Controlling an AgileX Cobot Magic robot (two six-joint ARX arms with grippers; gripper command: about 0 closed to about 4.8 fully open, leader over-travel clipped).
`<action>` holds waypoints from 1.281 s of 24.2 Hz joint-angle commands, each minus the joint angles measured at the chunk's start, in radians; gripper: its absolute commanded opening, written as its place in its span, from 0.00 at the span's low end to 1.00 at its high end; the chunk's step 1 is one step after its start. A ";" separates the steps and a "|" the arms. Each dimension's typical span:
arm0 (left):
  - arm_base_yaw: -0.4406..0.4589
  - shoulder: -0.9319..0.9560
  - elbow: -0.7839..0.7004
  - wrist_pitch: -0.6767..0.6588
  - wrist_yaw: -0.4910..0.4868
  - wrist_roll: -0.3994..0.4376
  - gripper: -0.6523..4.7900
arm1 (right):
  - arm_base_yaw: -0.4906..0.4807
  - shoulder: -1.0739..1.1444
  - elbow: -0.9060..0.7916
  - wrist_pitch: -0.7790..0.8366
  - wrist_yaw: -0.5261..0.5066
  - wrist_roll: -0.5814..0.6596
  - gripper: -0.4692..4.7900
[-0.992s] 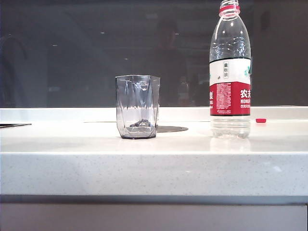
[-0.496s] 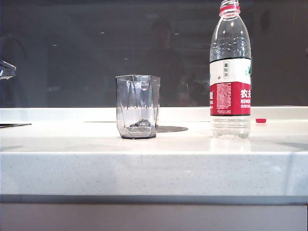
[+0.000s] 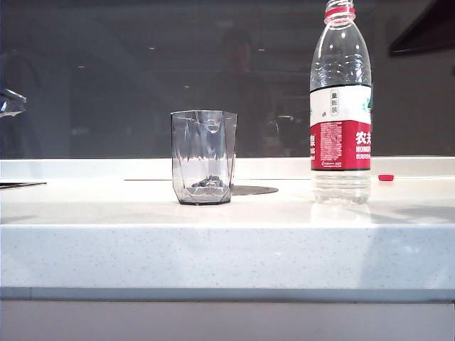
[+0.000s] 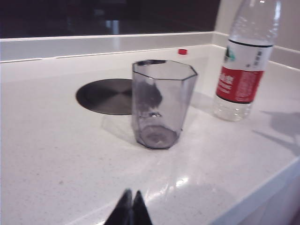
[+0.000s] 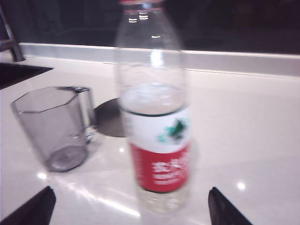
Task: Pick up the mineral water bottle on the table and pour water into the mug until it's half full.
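While right gripper (image 5: 129, 206) jaws face the bottle (image 5: 157, 117), left gripper (image 4: 130, 208) stays closed.

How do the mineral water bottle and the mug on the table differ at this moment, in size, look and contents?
The mineral water bottle stands about twice as tall as the mug. The bottle is round with a red-and-white label; the mug is faceted, grey-tinted and plain. The bottle holds water; the mug looks empty. The open right gripper faces the bottle; the shut left gripper points at the mug. Both stand upright, uncapped and apart on the table.
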 commanded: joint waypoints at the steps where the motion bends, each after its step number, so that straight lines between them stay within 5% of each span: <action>1: -0.001 0.012 0.003 0.007 0.001 0.002 0.11 | 0.002 0.124 -0.003 0.156 0.011 -0.017 1.00; 7: -0.008 0.025 0.003 -0.001 0.000 0.002 0.11 | -0.060 0.481 -0.003 0.503 0.050 -0.012 1.00; 16: -0.100 0.024 0.003 -0.001 0.001 0.002 0.11 | -0.169 0.887 0.001 0.920 -0.101 0.014 1.00; 31: -0.106 0.024 0.003 -0.001 0.000 0.002 0.11 | -0.177 1.295 0.182 1.159 -0.041 0.018 1.00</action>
